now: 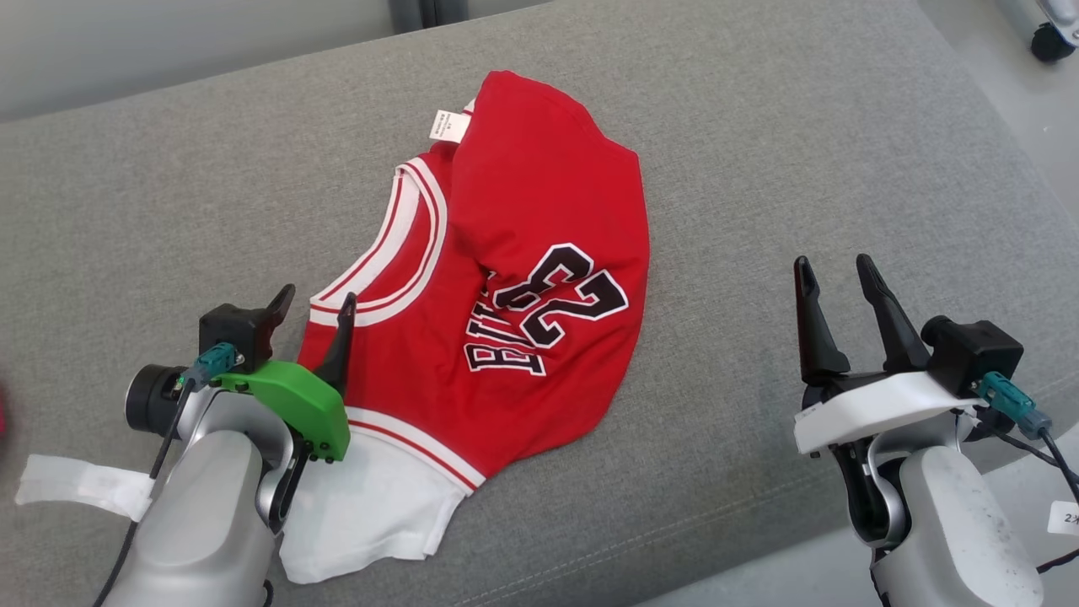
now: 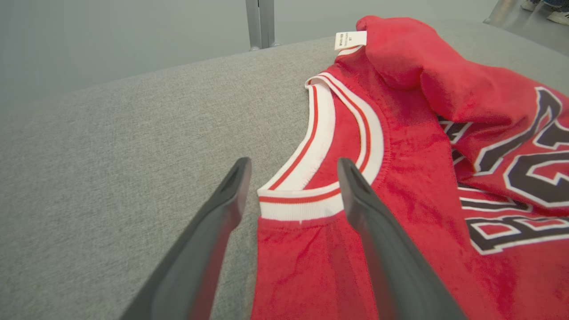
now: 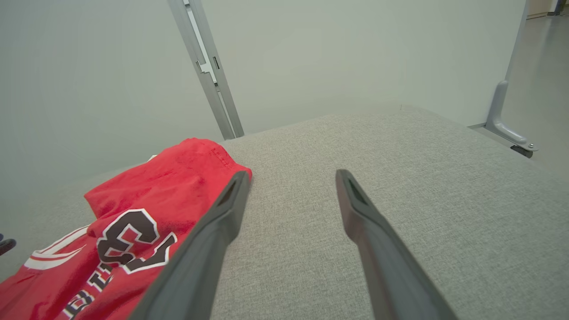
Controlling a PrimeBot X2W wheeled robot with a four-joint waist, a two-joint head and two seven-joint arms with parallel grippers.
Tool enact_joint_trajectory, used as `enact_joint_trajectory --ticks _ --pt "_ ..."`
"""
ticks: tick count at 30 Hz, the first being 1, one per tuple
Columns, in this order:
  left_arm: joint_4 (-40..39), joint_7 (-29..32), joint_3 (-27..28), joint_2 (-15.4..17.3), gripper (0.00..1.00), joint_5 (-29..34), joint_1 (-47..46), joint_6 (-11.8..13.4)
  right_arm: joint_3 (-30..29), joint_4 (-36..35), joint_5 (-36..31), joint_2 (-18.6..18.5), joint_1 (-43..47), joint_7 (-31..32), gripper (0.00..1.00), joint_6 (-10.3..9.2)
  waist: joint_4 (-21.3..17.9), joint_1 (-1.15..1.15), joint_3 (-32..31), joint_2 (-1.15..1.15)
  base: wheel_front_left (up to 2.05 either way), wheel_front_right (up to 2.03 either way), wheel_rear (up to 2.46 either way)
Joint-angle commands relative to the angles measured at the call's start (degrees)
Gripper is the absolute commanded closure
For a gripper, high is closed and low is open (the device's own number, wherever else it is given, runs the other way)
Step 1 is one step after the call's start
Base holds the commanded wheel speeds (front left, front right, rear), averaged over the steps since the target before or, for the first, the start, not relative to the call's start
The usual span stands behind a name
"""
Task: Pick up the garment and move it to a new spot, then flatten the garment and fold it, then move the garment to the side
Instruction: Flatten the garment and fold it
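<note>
Starting at the near edge of the grey cushion [image 1: 801, 152], the left gripper [image 1: 317, 297] sits at the lower left with both fingers spread apart and nothing gripped between them. Its fingers straddle the near end of the white-and-red collar [image 2: 320, 133]: one finger is over red fabric, the other over bare cushion. Contact with the cloth cannot be confirmed. The right gripper [image 1: 833, 263] stands at the lower right over bare cushion, apart from the cloth, with its fingers spread and empty. The garment [image 1: 523, 253], a red jersey with black-and-white lettering, lies crumpled between the two grippers, nearer the left one. A white part [image 1: 371, 506] protrudes at its near end, beside the left wrist. A white label [image 1: 448, 125] shows at its far end. Beyond the cushion stands a pale wall panel [image 3: 355, 53].
</note>
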Motion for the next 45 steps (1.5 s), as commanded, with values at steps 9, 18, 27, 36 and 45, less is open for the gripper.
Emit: enact_joint_trajectory --ticks 9,18,27,36,45 --pt "8.9 -0.1 -5.6 2.5 0.0 -6.1 -5.5 -0.1 0.6 0.8 0.7 0.0 -1.0 -0.7 0.0 0.0 -1.8 0.0 1.3 0.0 0.0 0.0 0.0" --pt "14.2 -0.5 -10.2 2.7 0.0 -11.0 -8.3 -0.1 1.1 1.2 0.4 0.0 -1.5 -0.6 0.0 0.0 -1.8 0.0 1.6 0.0 0.0 0.0 0.0" --pt "15.3 -1.6 -14.9 2.9 1.0 -15.2 -9.7 -0.1 1.3 1.2 -0.1 0.0 -1.8 -0.5 0.0 0.0 -1.4 0.0 1.5 0.0 0.0 0.0 0.0" --pt "15.0 -4.1 -13.5 3.9 1.0 -15.2 -9.8 0.8 0.7 1.6 -0.2 0.0 -0.1 -0.8 0.0 0.0 2.6 0.0 -0.7 0.0 0.0 0.0 0.0" --pt "3.7 -4.0 -6.9 5.3 1.0 -12.8 -1.1 5.5 1.2 2.5 0.4 -0.1 1.2 -1.0 0.0 0.0 9.7 0.0 -4.2 0.0 0.0 0.0 0.0"
